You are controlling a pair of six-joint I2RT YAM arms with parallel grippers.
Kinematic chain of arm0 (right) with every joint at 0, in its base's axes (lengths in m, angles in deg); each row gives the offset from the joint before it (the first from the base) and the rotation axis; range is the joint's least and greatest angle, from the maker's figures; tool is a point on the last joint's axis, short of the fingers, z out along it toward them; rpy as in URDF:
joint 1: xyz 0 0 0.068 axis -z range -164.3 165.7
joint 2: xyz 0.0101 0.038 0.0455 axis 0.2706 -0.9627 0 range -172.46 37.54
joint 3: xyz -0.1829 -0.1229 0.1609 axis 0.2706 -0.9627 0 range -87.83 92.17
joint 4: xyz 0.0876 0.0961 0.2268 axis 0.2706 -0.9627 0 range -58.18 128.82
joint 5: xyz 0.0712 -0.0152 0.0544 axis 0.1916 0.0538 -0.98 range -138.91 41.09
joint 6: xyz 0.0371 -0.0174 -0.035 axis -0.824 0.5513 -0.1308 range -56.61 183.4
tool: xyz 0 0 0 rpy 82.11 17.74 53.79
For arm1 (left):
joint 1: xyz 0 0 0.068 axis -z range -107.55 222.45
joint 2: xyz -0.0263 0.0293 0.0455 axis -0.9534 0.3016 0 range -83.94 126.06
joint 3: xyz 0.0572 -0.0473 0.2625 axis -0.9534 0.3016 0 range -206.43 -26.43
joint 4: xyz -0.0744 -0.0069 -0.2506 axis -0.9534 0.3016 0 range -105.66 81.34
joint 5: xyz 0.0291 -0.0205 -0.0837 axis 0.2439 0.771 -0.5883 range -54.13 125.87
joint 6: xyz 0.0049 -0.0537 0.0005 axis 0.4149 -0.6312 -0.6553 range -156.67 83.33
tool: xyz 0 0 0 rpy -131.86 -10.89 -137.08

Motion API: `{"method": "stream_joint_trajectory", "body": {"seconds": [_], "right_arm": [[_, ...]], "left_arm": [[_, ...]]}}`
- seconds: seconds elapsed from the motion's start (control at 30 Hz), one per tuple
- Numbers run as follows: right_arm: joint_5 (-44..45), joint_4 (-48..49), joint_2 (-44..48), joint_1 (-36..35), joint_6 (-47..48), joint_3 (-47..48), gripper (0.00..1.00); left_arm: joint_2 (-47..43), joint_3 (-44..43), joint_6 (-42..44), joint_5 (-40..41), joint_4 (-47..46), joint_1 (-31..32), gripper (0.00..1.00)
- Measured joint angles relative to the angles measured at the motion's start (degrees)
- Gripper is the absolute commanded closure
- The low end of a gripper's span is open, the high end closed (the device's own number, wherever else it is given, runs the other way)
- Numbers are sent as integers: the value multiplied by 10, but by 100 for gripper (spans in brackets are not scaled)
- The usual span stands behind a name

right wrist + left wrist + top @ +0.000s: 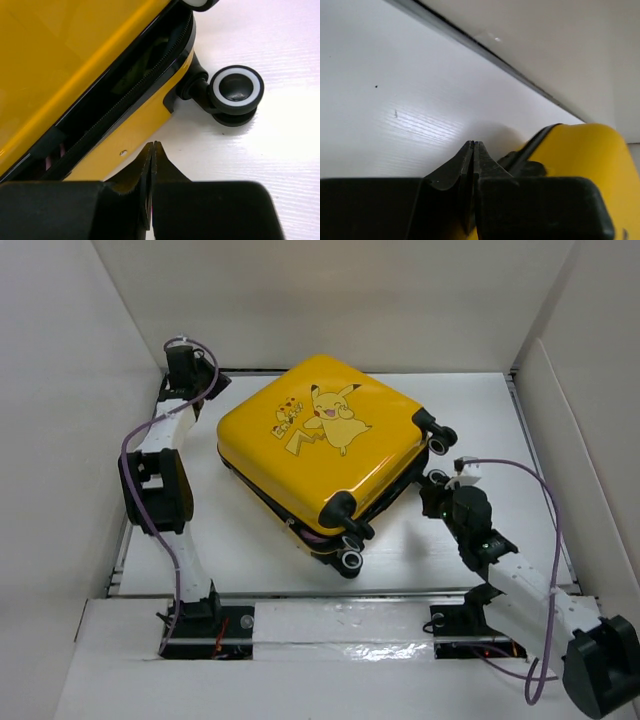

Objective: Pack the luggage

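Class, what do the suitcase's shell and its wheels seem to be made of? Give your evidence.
The luggage: the shell looks like glossy hard plastic, smooth with bright light reflections. The wheel: probably black plastic or rubber with a pale ring; which of the two is unclear.

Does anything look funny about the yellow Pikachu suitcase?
Yes. The luggage lies flat but is not shut tight. Beside the wheel, a dark gap runs between its two halves. The zipper there is undone, and something pink shows in the gap.
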Motion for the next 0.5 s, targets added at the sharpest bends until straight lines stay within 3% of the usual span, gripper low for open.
{"method": "stream_joint_trajectory", "body": {"seconds": [0.13,0.23,0.37,0.5], "right_arm": [[-17,45,-123,5,4,30,99],[-39,56,-236,5,19,93,100],[-20,-7,-365,2,53,203,100],[-17,-56,-486,14,78,340,100]], "left_arm": [[91,-41,21,-66,24,-26,100],[120,-12,21,-94,21,-26,100],[96,116,-9,-116,-44,-16,100],[-14,299,-70,-34,-179,-27,100]]}}
